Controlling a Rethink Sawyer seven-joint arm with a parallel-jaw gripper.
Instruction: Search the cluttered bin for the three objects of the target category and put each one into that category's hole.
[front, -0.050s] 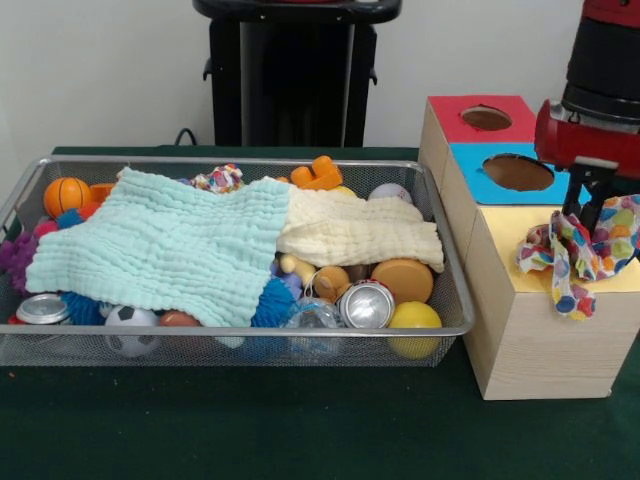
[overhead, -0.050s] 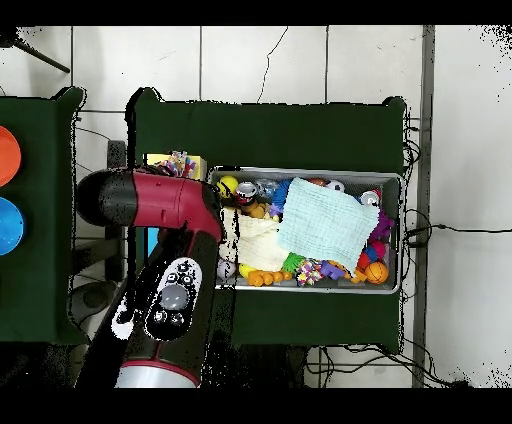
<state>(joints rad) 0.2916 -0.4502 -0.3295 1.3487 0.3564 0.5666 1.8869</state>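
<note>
The spotted cloth, white with coloured dots, hangs at the right of the front view, pinched in the hand and draped over the yellow top of the wooden box. Behind it on the box sit a blue panel with a hole and a red panel with a hole. The wire bin fills the left and centre, holding a pale green cloth, a cream cloth, balls and cans.

The overhead view hides the hand under the red arm; only a scrap of the spotted cloth shows at the arm's upper edge, left of the bin. It alone shows the tiled floor, cables at the right, and a second green worktop at the left edge carrying orange and blue discs. The main worktop is dark green.
</note>
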